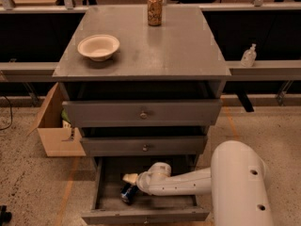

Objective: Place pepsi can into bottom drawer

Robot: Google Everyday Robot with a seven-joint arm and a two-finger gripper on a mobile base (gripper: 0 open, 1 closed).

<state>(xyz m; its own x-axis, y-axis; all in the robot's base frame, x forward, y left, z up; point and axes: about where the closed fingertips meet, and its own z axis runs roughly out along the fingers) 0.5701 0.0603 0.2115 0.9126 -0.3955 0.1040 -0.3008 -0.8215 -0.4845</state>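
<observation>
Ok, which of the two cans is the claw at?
The dark blue pepsi can, inside the open bottom drawer, right at the claw. The tan patterned can stands upright at the back of the cabinet top, far from the claw.

White claw [129,183] in grey bottom drawer [146,215] — dark blue pepsi can [126,195].
</observation>
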